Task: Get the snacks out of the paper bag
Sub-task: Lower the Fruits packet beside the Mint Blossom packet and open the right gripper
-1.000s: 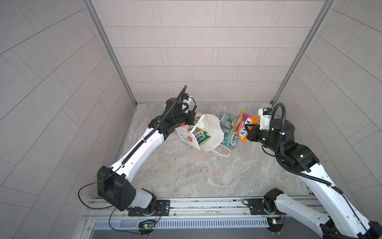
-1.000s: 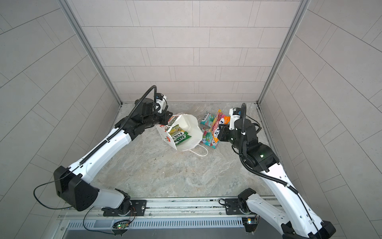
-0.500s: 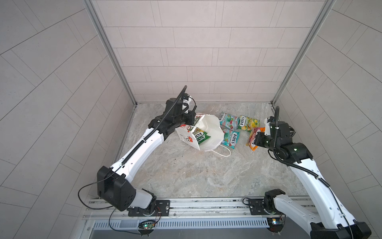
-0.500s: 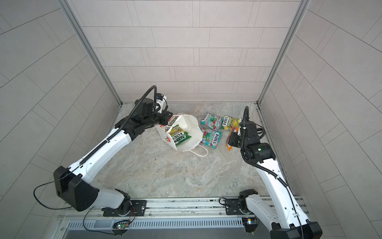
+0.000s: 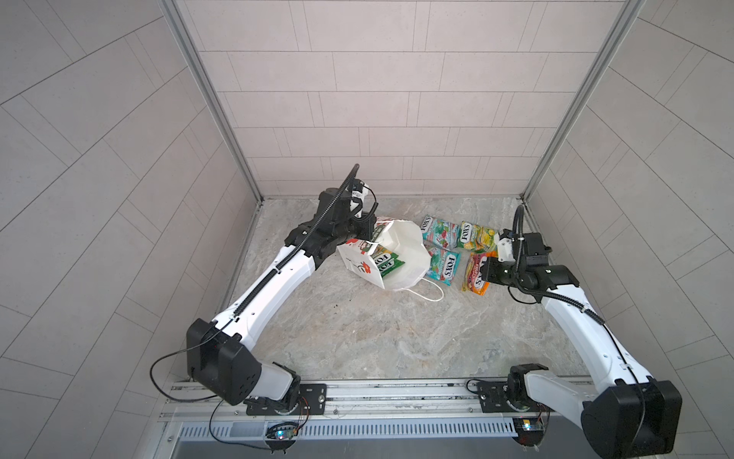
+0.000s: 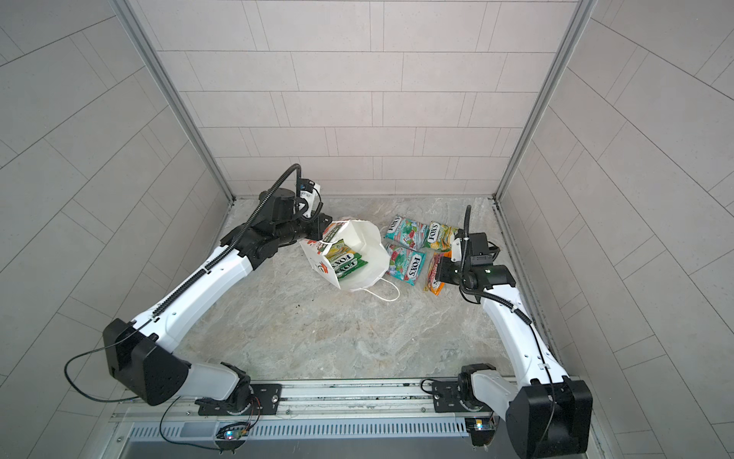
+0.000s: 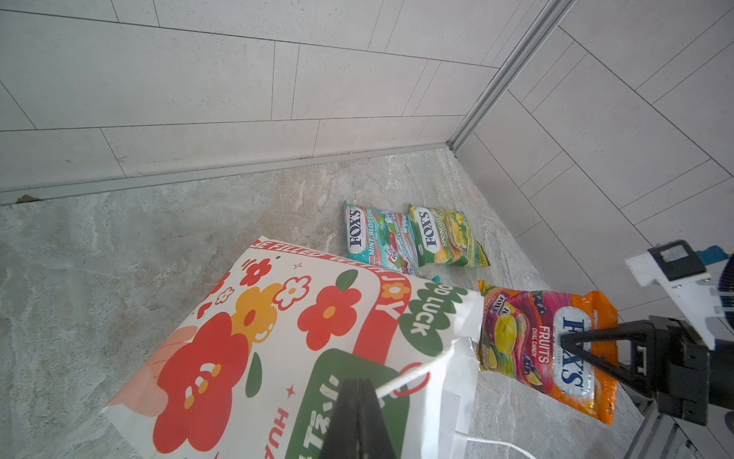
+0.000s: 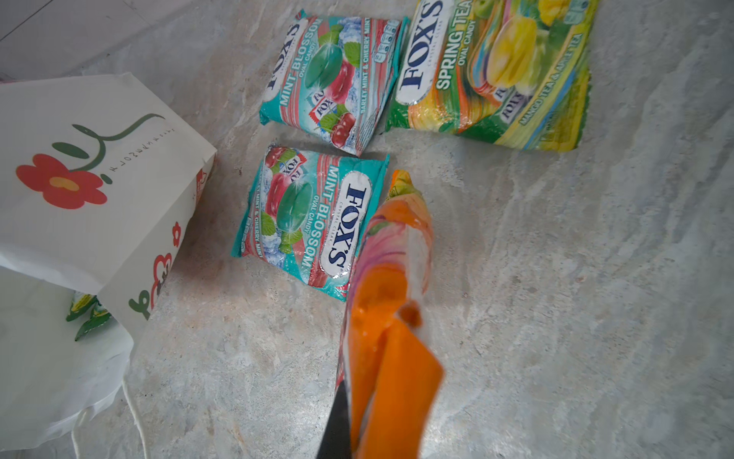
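My left gripper [image 7: 357,415] jaws clamp the paper bag [image 5: 402,248] rim, and the bag is tipped with green packets [image 5: 387,263] inside. My right gripper [image 5: 485,274] jaws pinch the orange packet [image 8: 391,246] edge, 3 o'clock of the bag, beside the teal packets [image 5: 443,265].

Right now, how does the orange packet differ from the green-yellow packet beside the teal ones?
The orange packet reads FRUITS; the green-yellow packet reads SPRING TEA. The right gripper pinches the orange packet; the green-yellow packet lies flat, untouched. Both are FOX'S oval candy, outside the paper bag.
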Robot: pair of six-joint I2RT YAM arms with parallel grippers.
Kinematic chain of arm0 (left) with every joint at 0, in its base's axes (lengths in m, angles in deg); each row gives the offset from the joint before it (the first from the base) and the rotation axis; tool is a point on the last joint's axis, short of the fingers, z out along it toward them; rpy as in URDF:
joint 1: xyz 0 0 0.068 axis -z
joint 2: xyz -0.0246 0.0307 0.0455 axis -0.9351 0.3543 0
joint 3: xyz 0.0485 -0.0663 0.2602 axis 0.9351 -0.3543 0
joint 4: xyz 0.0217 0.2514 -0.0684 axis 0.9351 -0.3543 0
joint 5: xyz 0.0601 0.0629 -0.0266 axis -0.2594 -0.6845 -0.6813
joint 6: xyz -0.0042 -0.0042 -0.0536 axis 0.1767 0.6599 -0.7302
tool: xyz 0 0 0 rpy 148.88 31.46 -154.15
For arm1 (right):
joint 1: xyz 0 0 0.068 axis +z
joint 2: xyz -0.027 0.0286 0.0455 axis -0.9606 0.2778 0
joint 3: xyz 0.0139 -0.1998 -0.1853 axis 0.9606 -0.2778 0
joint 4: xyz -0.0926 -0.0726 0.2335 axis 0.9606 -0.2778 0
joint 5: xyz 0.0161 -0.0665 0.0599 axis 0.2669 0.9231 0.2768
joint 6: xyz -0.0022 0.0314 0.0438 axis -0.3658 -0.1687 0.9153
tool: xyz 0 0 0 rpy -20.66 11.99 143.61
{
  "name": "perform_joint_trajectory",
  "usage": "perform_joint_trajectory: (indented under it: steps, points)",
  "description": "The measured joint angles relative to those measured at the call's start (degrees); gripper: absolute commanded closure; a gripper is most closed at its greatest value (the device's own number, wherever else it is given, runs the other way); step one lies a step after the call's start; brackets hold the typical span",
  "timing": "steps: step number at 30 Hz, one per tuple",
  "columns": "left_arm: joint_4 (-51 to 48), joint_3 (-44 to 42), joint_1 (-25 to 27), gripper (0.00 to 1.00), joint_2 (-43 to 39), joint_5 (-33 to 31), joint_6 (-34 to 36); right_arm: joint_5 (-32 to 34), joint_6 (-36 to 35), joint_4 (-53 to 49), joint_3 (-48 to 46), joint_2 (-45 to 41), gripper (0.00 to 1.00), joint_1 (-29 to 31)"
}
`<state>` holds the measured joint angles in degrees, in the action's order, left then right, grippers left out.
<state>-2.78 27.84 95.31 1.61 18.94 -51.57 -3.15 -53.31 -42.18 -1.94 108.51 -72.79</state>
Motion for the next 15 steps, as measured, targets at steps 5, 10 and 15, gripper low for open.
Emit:
perform_joint_trajectory:
  steps: [5, 10, 15]
  points:
    - [0.02, 0.00, 0.00, 1.00, 0.00, 0.37, -0.02, -5.46, -1.53, 3.45, -0.13, 6.34, 1.00, -2.43]
    - [0.15, 0.00, 0.00, 1.00, 0.00, 0.39, -0.02, -10.47, -2.84, 4.57, 0.28, 12.85, 1.00, -6.40]
    - [0.13, 0.00, 0.00, 1.00, 0.00, 0.61, -0.02, -11.63, -5.18, 2.38, 3.06, 17.42, 1.00, -8.74]
